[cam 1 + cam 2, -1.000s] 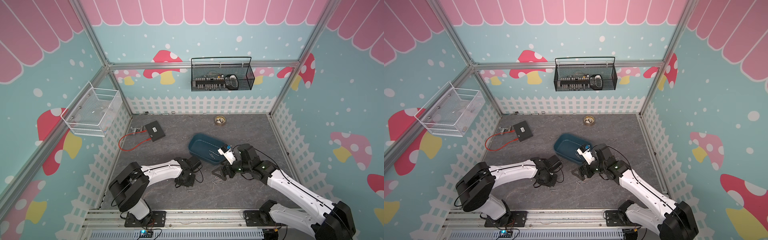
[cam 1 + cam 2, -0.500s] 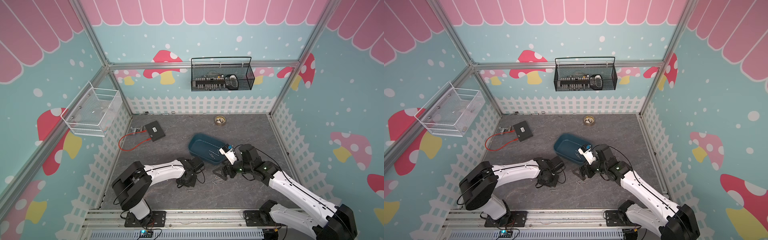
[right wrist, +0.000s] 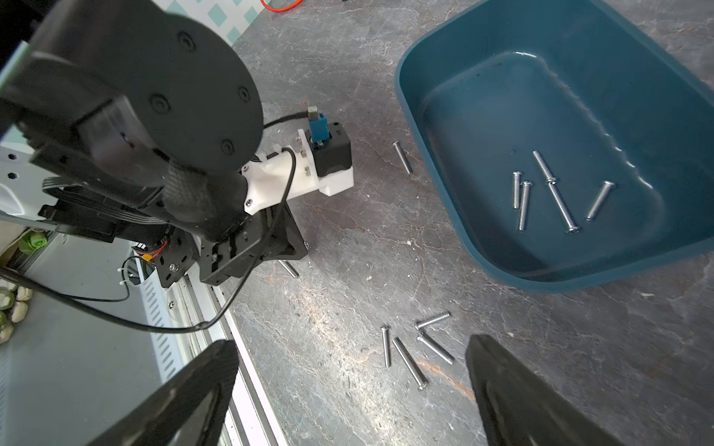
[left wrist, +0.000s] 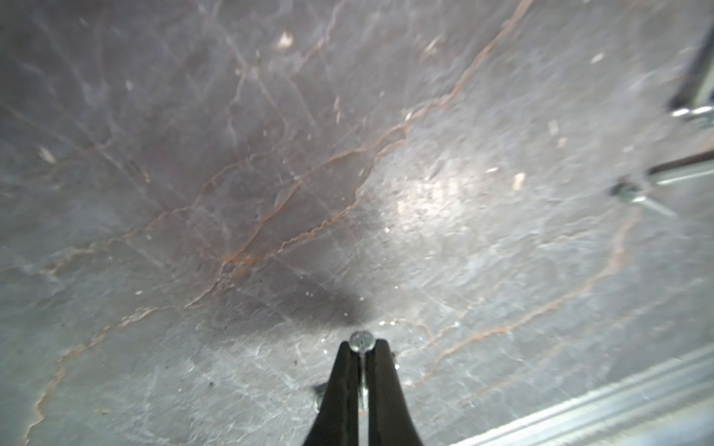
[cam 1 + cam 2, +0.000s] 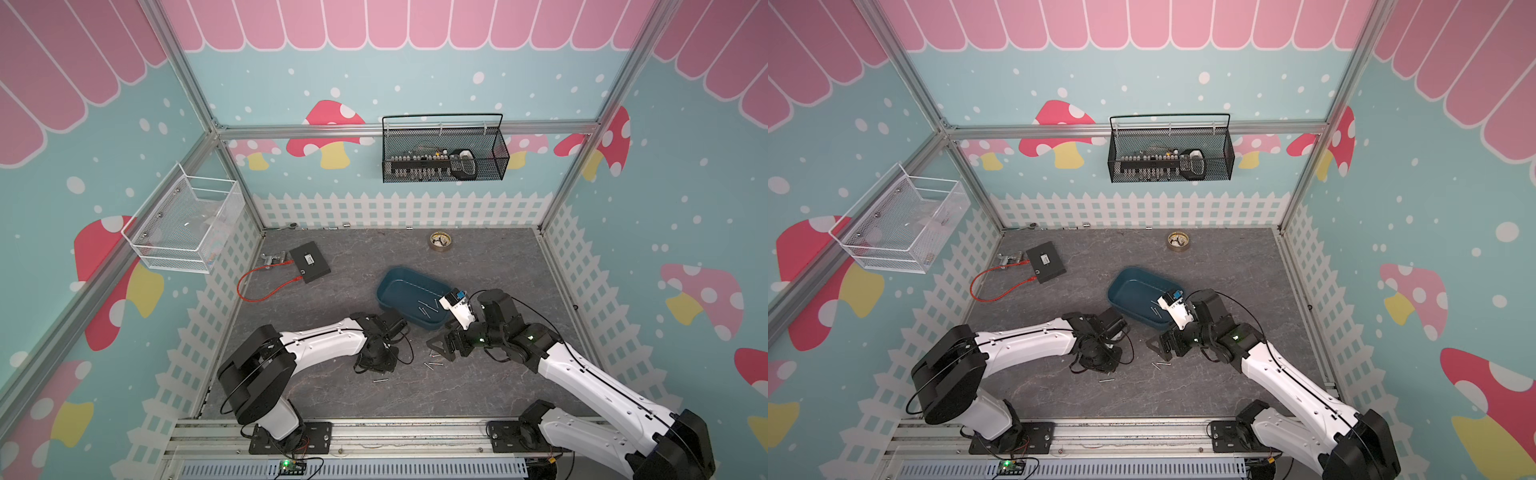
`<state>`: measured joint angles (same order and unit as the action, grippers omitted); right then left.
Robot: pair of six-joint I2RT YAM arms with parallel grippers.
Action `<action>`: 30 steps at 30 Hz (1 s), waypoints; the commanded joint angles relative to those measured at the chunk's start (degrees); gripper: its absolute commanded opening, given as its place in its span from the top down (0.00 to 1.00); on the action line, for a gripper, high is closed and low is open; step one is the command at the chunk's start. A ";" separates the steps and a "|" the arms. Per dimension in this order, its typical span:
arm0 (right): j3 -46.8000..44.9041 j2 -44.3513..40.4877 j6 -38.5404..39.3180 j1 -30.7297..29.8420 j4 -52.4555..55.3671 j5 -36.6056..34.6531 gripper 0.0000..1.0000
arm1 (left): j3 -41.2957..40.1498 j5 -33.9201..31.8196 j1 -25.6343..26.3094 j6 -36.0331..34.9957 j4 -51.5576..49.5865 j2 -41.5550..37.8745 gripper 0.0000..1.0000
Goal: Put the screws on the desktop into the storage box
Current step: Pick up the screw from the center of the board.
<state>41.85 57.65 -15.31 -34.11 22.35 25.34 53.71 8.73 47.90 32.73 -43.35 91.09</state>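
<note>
Beside the storage box (image 5: 392,286), in both top views, both arms reach low over the desktop (image 5: 478,266). The left gripper (image 5: 376,362) points down at the desktop off the box's corner, on the side facing the arm bases. From above, its fingers are hidden under the wrist. The right gripper (image 5: 438,347) sits just off the box's long wall on that same side. Loose screws (image 5: 432,365) lie on the desktop beside the right gripper. One lone screw (image 5: 380,380) lies farther from the box than the left gripper. More screws (image 5: 428,309) lie inside the box.

Left wrist view: the left gripper (image 4: 362,349) has its fingers (image 4: 342,370) pressed together on the held screw (image 4: 362,341). The round head projects past the fingertips, and the threaded shank sits in the slit between them. The tips are close to the desktop (image 4: 270,193); contact cannot be determined.

Right wrist view: the right gripper (image 3: 349,345) has its fingers (image 3: 502,386) spread wide, with nothing gripped. Four screws (image 3: 409,363) lie on the desktop (image 3: 347,231) between the fingertips, near the box's wall. The storage box (image 3: 409,100) contains five screws (image 3: 562,208), all flat on its floor. One screw (image 3: 402,157) lies just beside the box's outer wall. Another (image 3: 289,268) shows partly from under the left gripper (image 3: 270,239).
</note>
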 commanded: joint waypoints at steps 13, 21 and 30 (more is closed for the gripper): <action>-0.47 -4.62 -2.00 0.14 -2.82 -2.27 0.02 | 6.59 9.57 -9.18 -5.08 8.20 -4.03 1.00; 0.04 -8.00 -2.70 0.16 -4.08 -6.31 0.03 | 11.18 13.07 -12.23 -5.40 12.99 0.41 1.00; 0.48 -7.50 -4.03 0.11 -4.97 -12.45 0.03 | 16.86 16.70 -14.48 -3.20 19.31 6.73 1.00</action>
<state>41.85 49.71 -18.52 -34.11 18.61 15.70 68.34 22.94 34.11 28.73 -27.64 96.05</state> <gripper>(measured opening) 0.968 0.060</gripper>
